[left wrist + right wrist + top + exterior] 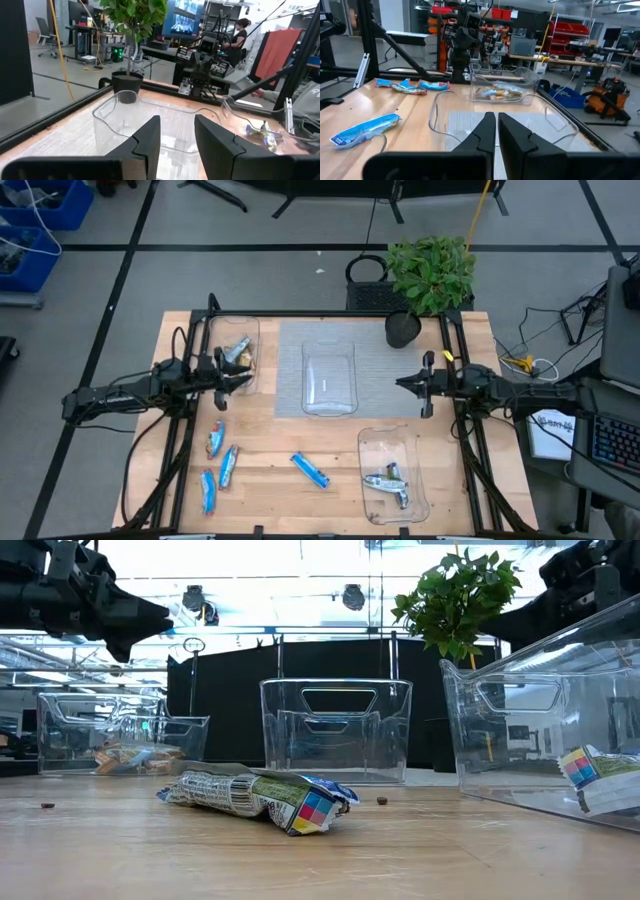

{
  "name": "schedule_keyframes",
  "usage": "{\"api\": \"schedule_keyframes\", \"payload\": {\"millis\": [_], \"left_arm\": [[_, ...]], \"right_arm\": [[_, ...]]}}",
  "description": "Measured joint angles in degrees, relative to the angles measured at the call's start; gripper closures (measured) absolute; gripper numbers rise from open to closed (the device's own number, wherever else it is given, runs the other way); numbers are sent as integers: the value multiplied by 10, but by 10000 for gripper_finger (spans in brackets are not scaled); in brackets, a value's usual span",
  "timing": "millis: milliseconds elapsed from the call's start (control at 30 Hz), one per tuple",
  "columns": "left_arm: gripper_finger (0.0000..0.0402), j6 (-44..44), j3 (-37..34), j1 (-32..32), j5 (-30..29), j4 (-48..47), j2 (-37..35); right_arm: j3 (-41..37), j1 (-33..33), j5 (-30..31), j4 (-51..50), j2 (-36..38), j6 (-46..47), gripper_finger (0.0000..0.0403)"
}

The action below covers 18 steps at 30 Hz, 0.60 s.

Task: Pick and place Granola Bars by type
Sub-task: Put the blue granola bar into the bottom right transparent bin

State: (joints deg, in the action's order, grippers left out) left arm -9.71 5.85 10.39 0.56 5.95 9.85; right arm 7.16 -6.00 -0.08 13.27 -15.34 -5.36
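Left tool (245, 379) parted, empty, mid-left of high view beside tan-bar tray (237, 330). Right tool (402, 383) clenched, empty, mid-right. Blue bars (216, 438) lie lower left on desk (270, 480), below left tool, long axes mostly up-frame; left arm nearer.

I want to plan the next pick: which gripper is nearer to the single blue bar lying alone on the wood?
Roughly equal, left slightly nearer. The lone blue bar lies toward the front; the left gripper hovers by the tan-bar tray, the right gripper beside the mat.

centre tray (329, 377) blocks mid-table — front open | 3 blue bars (221, 463) front-left
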Motion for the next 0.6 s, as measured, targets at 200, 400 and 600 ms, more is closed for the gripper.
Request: {"api": "schedule_keyframes", "payload": {"millis": [200,400,600], "left_arm": [[275,-12,0,-19,35,-1,42],[275,-21,25,-74,22,-6,168],[275,53,168,-182,-56,-109,360]], "right_arm": [[0,0,1,-42,62,-5,392],[0,0,2,-72,94,-4,396],[1,0,2,-80,97,8,397]]}}
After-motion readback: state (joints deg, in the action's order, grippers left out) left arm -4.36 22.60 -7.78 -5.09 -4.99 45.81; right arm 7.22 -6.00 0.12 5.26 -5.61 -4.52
